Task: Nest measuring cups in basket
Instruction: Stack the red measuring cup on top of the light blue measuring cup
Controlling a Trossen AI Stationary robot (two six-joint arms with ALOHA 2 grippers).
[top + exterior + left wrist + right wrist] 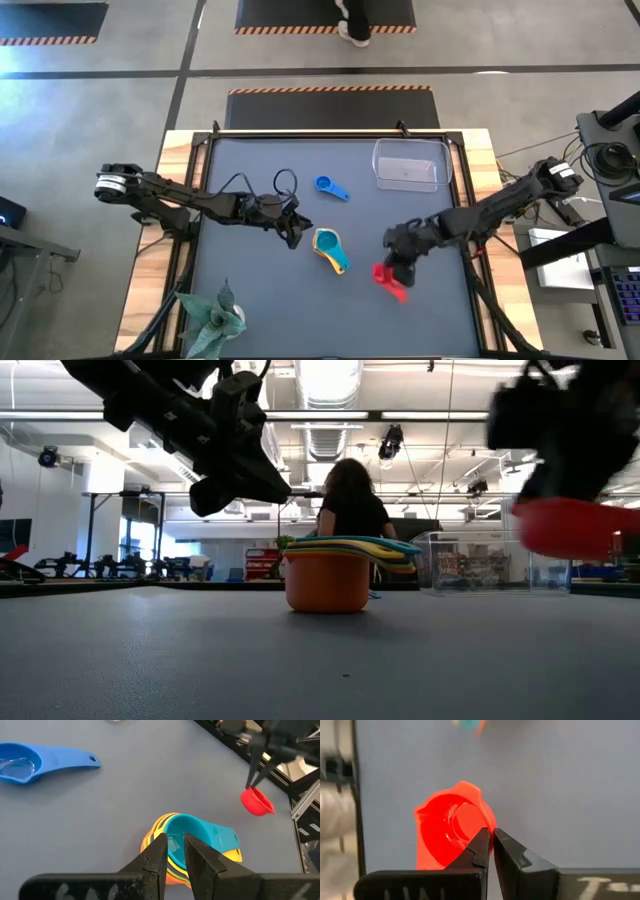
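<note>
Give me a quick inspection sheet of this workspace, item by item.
Surface: dark mat on a wood-edged table.
Job's things: nested cup stack, teal on top; blue cup lying apart; red cup gripped by its rim; clear basket with no cups seen in it.
Clutter: green paper plant.
End effectors: left end effector slightly apart above the stack; right end effector shut on the red cup.
Cables: black loop by the left arm.
Surroundings: person beyond the table.
</note>
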